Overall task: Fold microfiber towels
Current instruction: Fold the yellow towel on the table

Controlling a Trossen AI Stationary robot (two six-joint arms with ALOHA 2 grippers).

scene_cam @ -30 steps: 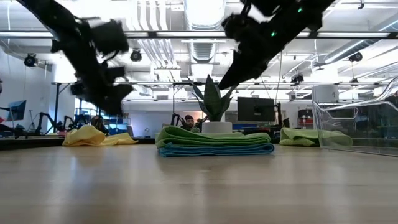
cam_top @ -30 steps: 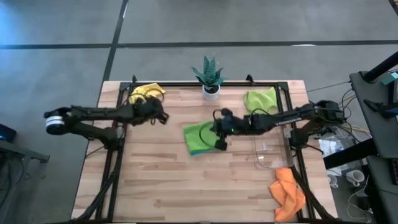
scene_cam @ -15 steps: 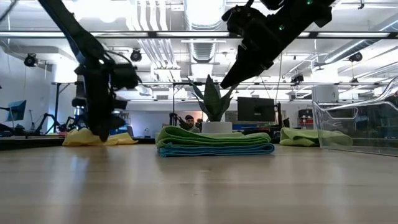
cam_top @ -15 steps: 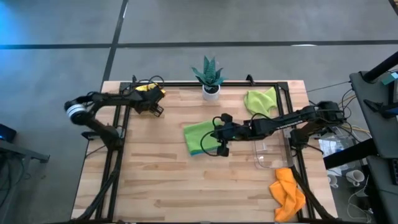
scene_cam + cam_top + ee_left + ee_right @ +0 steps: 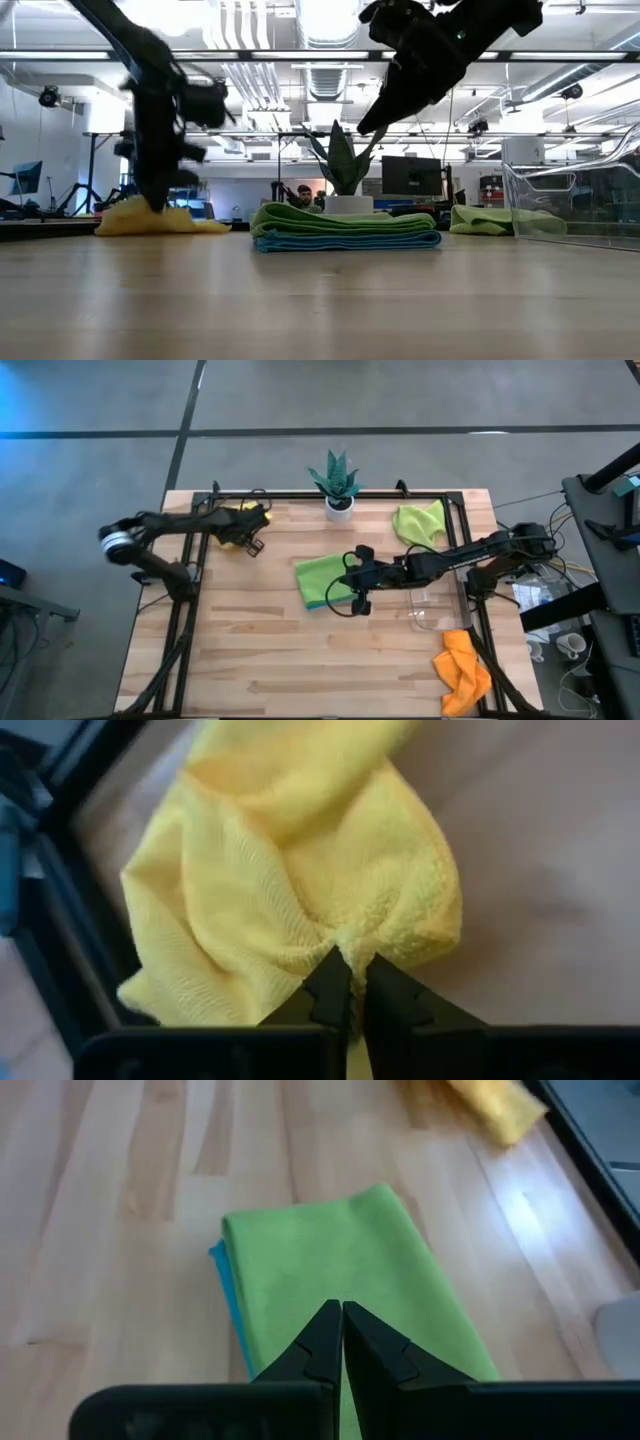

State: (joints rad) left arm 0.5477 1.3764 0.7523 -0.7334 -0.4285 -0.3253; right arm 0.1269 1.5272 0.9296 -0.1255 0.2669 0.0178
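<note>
The left gripper [image 5: 348, 982] is at the table's [image 5: 250, 660] far left corner, its fingers clamped on a bunched fold of the yellow towel [image 5: 300, 870]. The cloth looks soft, light and limp, so it will likely sag and drape when lifted; a corner or hem would give a truer hold than this mid-cloth pinch. The right gripper [image 5: 340, 1342], fingers together and empty, hovers over the folded green towel [image 5: 340, 1260] stacked on the blue towel [image 5: 225, 1280] mid-table.
</note>
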